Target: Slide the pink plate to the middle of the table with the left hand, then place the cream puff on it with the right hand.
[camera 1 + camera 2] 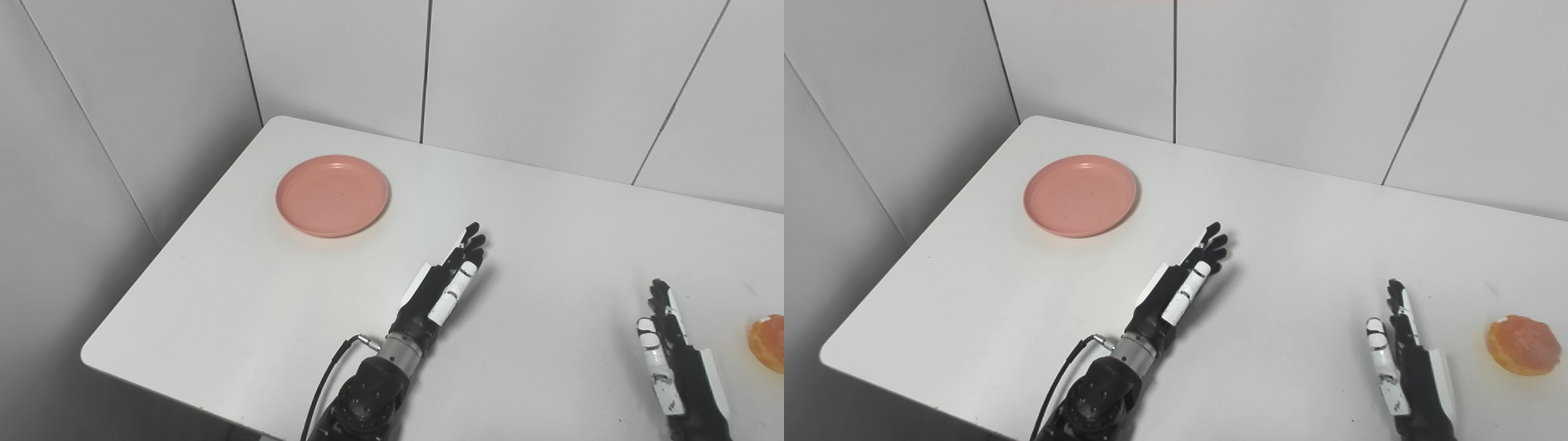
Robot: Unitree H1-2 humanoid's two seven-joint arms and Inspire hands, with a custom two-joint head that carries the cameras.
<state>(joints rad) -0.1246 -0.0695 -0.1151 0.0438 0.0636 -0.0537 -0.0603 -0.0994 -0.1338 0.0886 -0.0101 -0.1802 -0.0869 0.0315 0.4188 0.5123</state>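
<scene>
The pink plate (332, 195) lies empty at the far left of the white table (245, 294). My left hand (450, 278) is open with fingers stretched out, over the middle of the table, well to the right of and nearer than the plate. It holds nothing. The orange-brown cream puff (1523, 344) sits near the right edge of the table. My right hand (1402, 352) is open and empty, to the left of the puff and apart from it.
The table stands in a corner of white panelled walls (520, 73). Its left edge and rounded front-left corner (92, 355) are in view. A black cable (324, 380) hangs off my left forearm.
</scene>
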